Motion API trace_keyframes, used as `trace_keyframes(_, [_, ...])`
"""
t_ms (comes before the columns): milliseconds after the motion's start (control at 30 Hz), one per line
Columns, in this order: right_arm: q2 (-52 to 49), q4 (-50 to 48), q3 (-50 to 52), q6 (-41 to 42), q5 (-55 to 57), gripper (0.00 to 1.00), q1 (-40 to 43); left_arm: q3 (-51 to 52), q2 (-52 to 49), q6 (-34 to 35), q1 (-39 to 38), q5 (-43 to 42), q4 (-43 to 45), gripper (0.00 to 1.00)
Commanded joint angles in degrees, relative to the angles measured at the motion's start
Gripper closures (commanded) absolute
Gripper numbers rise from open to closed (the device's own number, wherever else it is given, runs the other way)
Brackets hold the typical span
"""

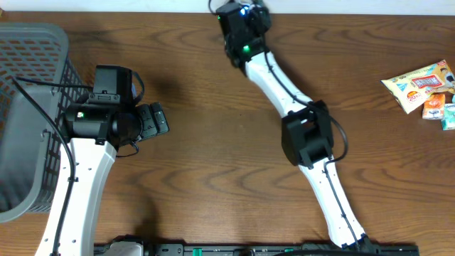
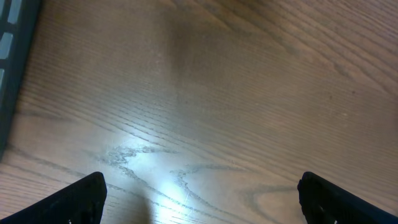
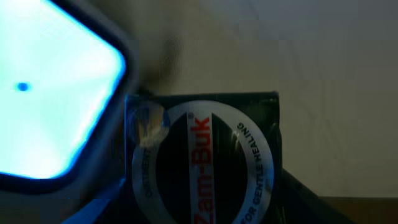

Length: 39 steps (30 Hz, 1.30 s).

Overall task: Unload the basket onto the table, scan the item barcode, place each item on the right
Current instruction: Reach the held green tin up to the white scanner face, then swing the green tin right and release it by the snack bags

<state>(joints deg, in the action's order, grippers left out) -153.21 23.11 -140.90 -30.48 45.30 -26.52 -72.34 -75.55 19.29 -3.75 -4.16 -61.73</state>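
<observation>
I've got the right arm stretched to far centre, right gripper [image 1: 240, 18] clamped on the box [image 3: 202, 162] (Zam-Buk), just right of the lit scanner [image 3: 50, 93]. Left arm bent by the basket [image 1: 43, 163], left gripper [image 2: 202, 196] wide open.

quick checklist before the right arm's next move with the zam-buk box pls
1. Zam-Buk box held by the right gripper: ok, it sits in the grip in the right wrist view.
2. Box close to the scanner window: ok, the lit window glows just left of the box.
3. Barcode turned toward the scanner window: cannot tell, only the round label face shows.
4. The left gripper open and empty: ok, nothing but bare table under it.
5. Way clear: ok, the left gripper is beside the grey basket, well apart from the right gripper.
</observation>
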Motion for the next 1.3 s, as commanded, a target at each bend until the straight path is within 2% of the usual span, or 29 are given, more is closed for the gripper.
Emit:
trace_keyframes(0, [10.8, 3.2, -0.6, 8.9, 0.4, 0.77, 5.7, 0.0, 0.0, -0.1, 0.3, 0.2, -0.3, 0.02])
trace_keyframes(167, [15.2, 12.9, -0.6, 14.8, 0.4, 0.77, 12.8, 0.0, 0.0, -0.1, 0.3, 0.2, -0.3, 0.02])
trace_keyframes(333, [16.0, 25.2, -0.6, 24.1, 0.3, 0.78, 21.0, 0.0, 0.0, -0.1, 0.3, 0.2, -0.3, 0.02])
trace_keyframes(533, [15.8, 38.1, -0.6, 33.6, -10.6, 0.78, 33.8, 0.0, 0.0, -0.1, 0.3, 0.2, -0.3, 0.02])
trace_keyframes(667, [15.6, 41.9, -0.6, 34.3, -19.4, 0.79, 40.6, 0.0, 0.0, -0.1, 0.3, 0.2, -0.3, 0.02])
trace_keyframes(867, [15.2, 45.7, -0.6, 34.3, -21.7, 0.79, 47.6, 0.0, 0.0, -0.1, 0.3, 0.2, -0.3, 0.02])
trace_keyframes(1067, [15.2, 45.2, 2.8, 36.9, -23.1, 0.76, 52.2, 0.0, 0.0, -0.1, 0.3, 0.2, -0.3, 0.02])
trace_keyframes(1267, [15.2, 41.8, 9.9, 36.9, -28.1, 0.67, 53.7, 0.0, 0.0, -0.1, 0.3, 0.2, -0.3, 0.02])
